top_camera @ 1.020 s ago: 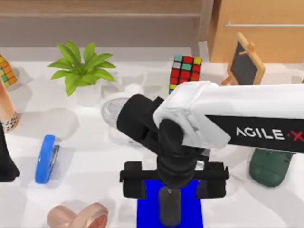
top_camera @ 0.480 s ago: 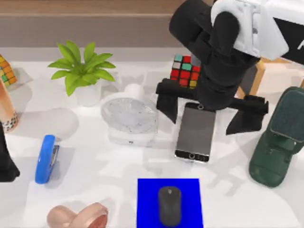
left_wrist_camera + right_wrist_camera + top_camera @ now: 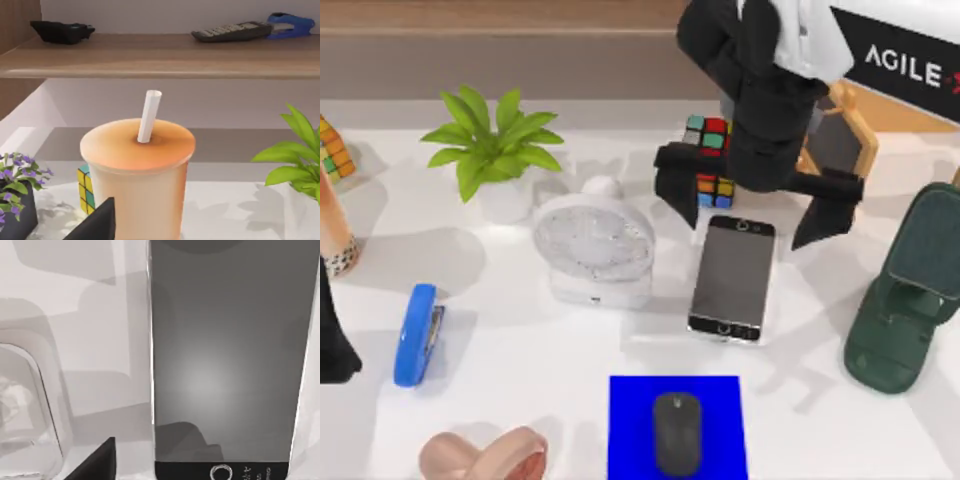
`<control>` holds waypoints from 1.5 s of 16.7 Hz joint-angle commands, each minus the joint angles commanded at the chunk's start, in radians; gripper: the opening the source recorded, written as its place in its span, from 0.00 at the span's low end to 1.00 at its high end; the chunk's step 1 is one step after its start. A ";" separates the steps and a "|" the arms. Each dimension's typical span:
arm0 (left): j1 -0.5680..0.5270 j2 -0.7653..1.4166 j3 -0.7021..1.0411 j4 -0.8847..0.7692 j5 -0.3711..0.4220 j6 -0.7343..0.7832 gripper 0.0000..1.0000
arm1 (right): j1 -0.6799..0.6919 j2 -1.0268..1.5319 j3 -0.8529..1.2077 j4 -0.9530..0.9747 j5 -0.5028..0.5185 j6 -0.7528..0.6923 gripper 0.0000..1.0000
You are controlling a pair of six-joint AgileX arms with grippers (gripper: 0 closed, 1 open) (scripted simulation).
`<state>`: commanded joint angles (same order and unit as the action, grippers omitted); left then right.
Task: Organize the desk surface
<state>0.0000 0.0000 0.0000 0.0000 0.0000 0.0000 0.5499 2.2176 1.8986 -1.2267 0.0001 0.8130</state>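
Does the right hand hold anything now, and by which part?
Nothing is held. The right hand is open above the far end of the phone, which lies flat on the desk surface.

The desk surface (image 3: 520,350) looks smooth, matt white. The phone (image 3: 732,280) has a glossy glass-like face — dark, with a thin metallic edge. The fan (image 3: 594,245) looks like pale plastic, the mat (image 3: 630,430) flat matt blue, the shelf (image 3: 160,55) wood-grained — smooth tan.
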 joint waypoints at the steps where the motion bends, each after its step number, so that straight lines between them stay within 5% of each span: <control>1: 0.000 0.000 0.000 0.000 0.000 0.000 1.00 | 0.002 0.026 0.015 -0.003 0.002 -0.005 1.00; 22: 0.000 0.000 0.000 0.000 0.000 0.000 1.00 | 0.009 0.113 -0.144 0.232 0.004 -0.007 1.00; 25: 0.000 0.000 0.000 0.000 0.000 0.000 1.00 | 0.009 0.113 -0.144 0.232 0.004 -0.007 0.77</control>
<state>0.0000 0.0000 0.0000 0.0000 0.0000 0.0000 0.5585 2.3302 1.7542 -0.9947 0.0044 0.8058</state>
